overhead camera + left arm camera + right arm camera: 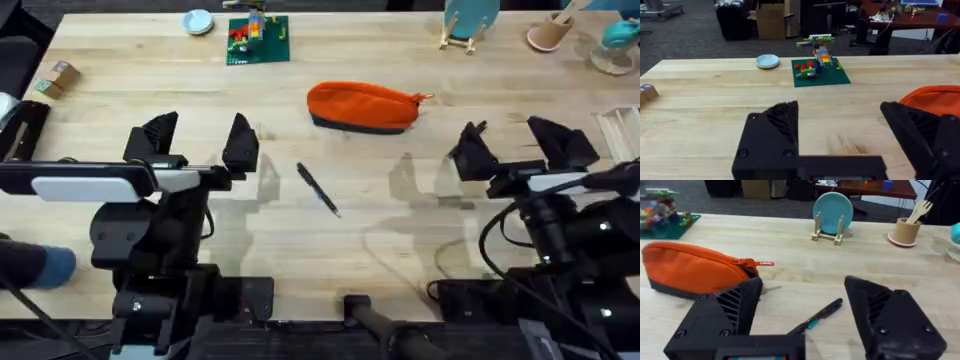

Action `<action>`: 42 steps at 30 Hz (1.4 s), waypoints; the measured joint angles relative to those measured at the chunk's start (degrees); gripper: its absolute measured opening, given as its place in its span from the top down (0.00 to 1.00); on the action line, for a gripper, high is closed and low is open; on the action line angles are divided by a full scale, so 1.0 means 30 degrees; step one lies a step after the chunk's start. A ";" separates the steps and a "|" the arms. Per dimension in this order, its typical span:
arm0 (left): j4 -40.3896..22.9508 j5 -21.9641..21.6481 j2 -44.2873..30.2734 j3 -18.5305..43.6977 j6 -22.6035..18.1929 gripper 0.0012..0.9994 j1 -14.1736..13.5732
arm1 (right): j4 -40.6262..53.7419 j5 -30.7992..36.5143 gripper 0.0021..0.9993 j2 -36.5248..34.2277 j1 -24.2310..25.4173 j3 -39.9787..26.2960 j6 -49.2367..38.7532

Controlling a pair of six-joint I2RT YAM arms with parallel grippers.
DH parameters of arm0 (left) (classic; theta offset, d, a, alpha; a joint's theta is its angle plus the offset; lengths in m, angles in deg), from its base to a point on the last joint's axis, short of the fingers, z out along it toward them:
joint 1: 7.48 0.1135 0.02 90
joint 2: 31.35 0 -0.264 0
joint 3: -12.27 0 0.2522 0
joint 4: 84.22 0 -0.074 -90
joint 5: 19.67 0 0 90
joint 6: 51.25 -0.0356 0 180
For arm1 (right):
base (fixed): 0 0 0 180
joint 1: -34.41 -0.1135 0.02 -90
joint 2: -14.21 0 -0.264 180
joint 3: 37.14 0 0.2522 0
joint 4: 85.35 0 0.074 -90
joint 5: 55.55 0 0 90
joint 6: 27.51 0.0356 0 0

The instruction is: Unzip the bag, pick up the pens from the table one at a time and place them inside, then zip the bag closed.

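The orange bag (pixel 362 105) lies on the table (pixel 150 90) at centre back, its zipper closed and the pull tab (pixel 426 97) pointing right. It also appears as the bag (pixel 690 270) and the bag (pixel 935 97) in the wrist views. One dark pen (pixel 318 188) lies slanted on the wood in front of the bag, between the two arms. Another pen (pixel 822 313) with a bluish part lies on the table under my right gripper (pixel 804 287). My left gripper (pixel 198 140) and right gripper (pixel 515 140) both hover open and hold nothing.
A brick model on a green baseplate (pixel 257 40) and a small dish (pixel 198 22) stand at the back left. A teal plate on a wooden stand (pixel 468 22) and a cup with a fork (pixel 550 35) stand at the back right. A small box (pixel 58 78) sits at the far left.
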 joint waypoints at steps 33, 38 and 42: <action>-0.3303 0.5984 -2.0747 1.6244 -0.4808 0.01 0.0000 | 0.9803 -0.1241 0.00 -1.6325 0.0401 -1.8921 0.0000; -0.5678 0.8467 -2.2962 1.8518 -0.7757 0.01 0.0000 | 1.0418 -0.2249 0.00 -1.8535 0.0401 -2.0837 0.0000; -0.6296 0.9910 -2.3886 1.9221 -0.9914 0.01 0.0000 | 1.0484 -0.2839 0.00 -1.9158 0.0401 -2.0954 0.0000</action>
